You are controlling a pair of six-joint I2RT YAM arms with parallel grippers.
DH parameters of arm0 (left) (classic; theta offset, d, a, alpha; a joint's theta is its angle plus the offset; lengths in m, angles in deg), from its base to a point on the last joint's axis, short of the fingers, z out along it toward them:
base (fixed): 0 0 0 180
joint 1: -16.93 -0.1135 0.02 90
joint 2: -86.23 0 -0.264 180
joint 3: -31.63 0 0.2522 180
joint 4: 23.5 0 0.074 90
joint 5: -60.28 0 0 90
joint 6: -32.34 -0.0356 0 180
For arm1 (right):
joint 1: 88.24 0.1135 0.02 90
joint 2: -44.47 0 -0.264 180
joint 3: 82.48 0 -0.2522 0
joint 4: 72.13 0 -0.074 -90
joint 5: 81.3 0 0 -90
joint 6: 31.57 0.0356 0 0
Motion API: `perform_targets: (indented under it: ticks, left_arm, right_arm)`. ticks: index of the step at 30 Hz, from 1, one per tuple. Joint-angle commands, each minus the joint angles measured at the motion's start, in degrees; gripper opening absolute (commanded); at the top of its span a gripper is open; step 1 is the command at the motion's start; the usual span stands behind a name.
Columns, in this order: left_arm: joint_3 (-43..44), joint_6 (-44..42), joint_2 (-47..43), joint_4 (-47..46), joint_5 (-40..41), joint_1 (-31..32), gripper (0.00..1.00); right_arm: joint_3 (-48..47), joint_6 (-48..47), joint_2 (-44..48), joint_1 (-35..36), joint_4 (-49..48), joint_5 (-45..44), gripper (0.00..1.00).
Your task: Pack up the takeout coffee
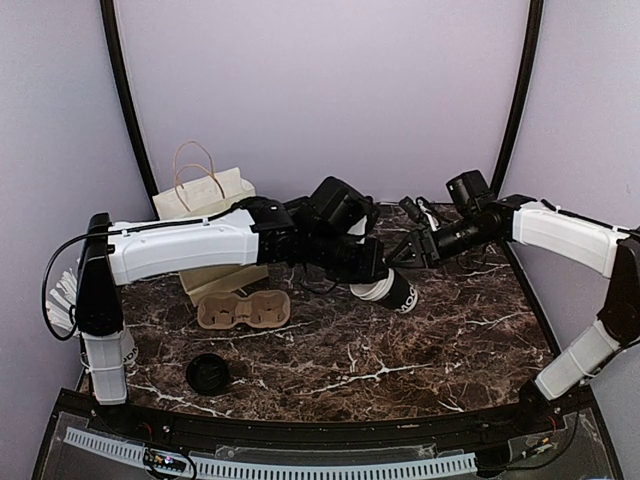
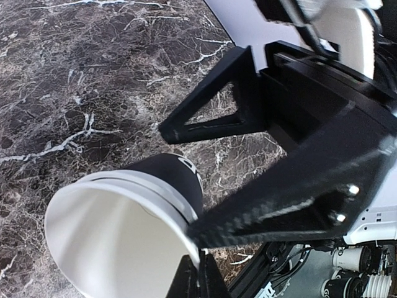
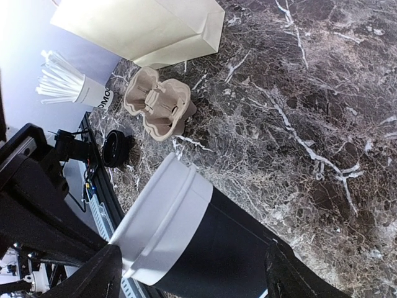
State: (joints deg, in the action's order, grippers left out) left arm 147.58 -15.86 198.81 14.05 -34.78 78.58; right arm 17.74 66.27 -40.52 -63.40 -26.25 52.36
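Observation:
No cup with a black lid shows in any view; the takeout coffee is the lidless cup in my left gripper. This black-walled cup with a bare white rim [image 1: 395,292] hangs tilted above the marble table, mouth toward the left arm. My left gripper [image 1: 372,272] is shut on its rim; in the left wrist view the fingers [image 2: 200,273] pinch the rim of the cup [image 2: 124,236], whose white inside looks empty. My right gripper [image 1: 405,255] is open, its jaws either side of the cup [image 3: 186,236]. One right finger [image 2: 298,186] lies against the wall; whether the other touches I cannot tell.
A loose flat black lid [image 1: 208,372] lies near the front left. A brown pulp cup carrier [image 1: 243,310] sits left of centre. A cream paper bag [image 1: 205,195] with handles stands at the back left. A cup of white straws [image 3: 80,90] stands at the left edge.

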Motion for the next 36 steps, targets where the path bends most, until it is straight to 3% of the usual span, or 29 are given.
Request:
perform_targets:
  ticks: [1,6,13,27,36]
  left_arm:
    - [-0.1,-1.3,-3.5,-1.8,-0.3,0.7,0.0]
    - [-0.2,-1.3,-4.2,-1.6,1.1,1.1,0.0]
    - [-0.4,-2.2,-5.8,-1.1,4.1,1.5,0.0]
    - [0.1,-2.2,-7.4,1.5,8.2,1.8,0.0]
    - [8.3,-3.9,-5.5,10.7,14.0,3.7,0.0]
  right_arm:
    - [-1.0,1.5,-2.3,0.6,-0.8,-1.0,0.8]
    - [-0.3,2.1,-3.2,0.6,0.2,-4.6,0.78]
    - [-0.1,1.4,-4.6,0.3,3.2,-16.3,0.77]
    - [-1.8,0.7,-7.7,-0.3,4.9,-20.2,0.76]
    - [-2.7,0.6,-8.2,-1.0,5.6,-22.1,0.75]
